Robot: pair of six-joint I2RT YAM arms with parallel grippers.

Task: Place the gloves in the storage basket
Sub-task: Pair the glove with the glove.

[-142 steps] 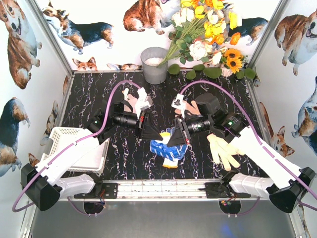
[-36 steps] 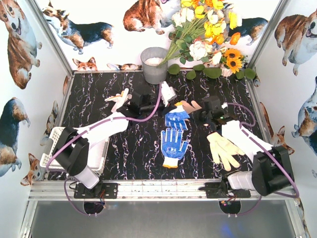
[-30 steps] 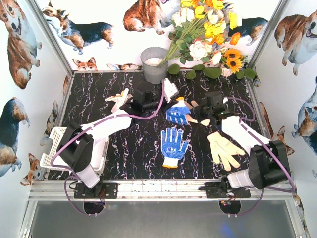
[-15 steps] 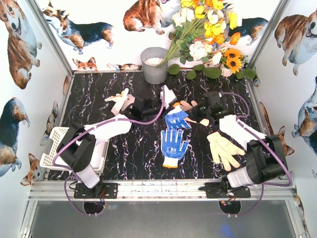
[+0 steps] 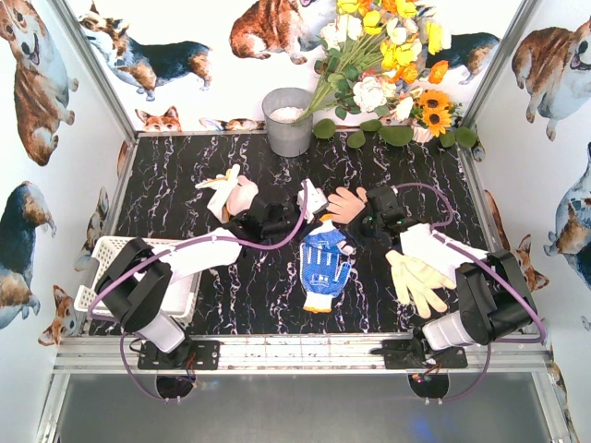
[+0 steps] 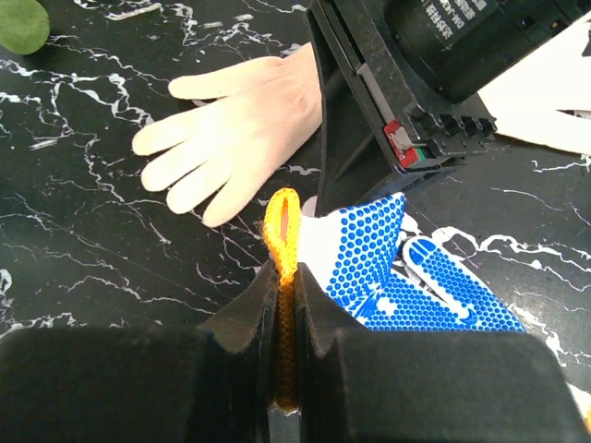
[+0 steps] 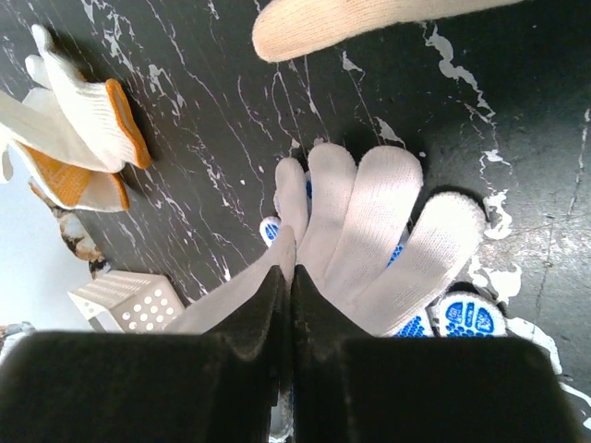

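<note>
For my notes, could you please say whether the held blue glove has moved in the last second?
Yes. The held glove has come nearer, away from the bucket, and now overlaps the flat blue glove.

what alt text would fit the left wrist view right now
The left gripper is shut on the orange cuff of a blue-dotted white glove. Beyond it a cream glove lies flat on the black marbled table, and the right gripper reaches down onto the same dotted glove.
</note>
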